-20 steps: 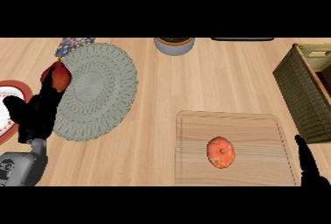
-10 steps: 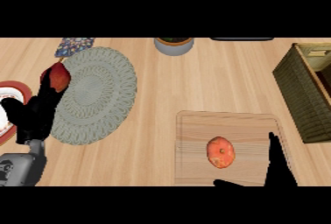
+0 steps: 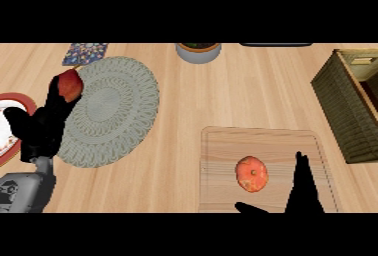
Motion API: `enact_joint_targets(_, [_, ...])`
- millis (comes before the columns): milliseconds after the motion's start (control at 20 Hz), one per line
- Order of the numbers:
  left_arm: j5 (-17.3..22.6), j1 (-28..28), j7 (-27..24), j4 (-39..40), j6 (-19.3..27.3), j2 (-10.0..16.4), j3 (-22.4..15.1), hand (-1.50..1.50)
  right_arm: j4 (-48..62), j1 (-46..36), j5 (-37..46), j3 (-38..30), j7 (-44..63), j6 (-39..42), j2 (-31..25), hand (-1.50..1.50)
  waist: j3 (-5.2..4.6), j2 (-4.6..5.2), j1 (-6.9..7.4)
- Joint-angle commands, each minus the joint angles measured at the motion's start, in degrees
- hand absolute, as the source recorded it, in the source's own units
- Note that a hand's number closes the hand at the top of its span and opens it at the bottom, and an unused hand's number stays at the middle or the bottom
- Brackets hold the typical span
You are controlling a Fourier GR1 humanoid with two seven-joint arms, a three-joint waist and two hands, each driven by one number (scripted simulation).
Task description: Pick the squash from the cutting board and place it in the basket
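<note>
1. Moving left from the frame's lower right corner over the past second, the right hand is now standing just right of the squash, fingers straight and thumb spread wide below, gripping nothing.
2. One orange squash is lying near the middle of the single cutting board at lower centre-right. The one basket is waiting at the right edge, well apart from it.
3. At the frame's left, the left hand is holding a red object over the edge of one round grey mat, beside one plate.
4. One pot is sitting at top centre on the wooden surface.
5. Risk ahead: the rounded squash is likely to be rolling leftward if the fingers are nudging it before the thumb is closing. A low carry could be clipping the basket's near wall.
</note>
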Motion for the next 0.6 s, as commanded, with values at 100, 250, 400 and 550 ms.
enact_joint_targets(100, [-1.0,-1.0,-4.4,5.0,-2.7,-0.8,2.1,0.00,4.5,-0.8,-2.3,-1.4,-1.1,-6.5,0.6,-1.50,0.00,0.07,-0.11])
enact_joint_targets(250, [-2.3,1.7,-0.6,-1.6,-1.6,-1.9,0.9,0.00,8.0,-1.4,-5.6,-5.0,-4.2,-7.5,0.1,-1.50,0.02,0.01,0.12])
enact_joint_targets(400, [-1.6,-0.9,1.8,-0.8,-2.2,-1.5,3.0,0.00,5.0,0.2,-0.8,0.6,0.9,-8.2,0.6,-1.50,0.01,-0.01,-0.04])
enact_joint_targets(550, [-2.7,4.6,-2.9,-1.2,-3.9,-2.8,2.6,0.00,6.2,-3.7,-1.6,-0.8,3.2,-5.5,0.6,-1.50,0.00,0.00,0.14])
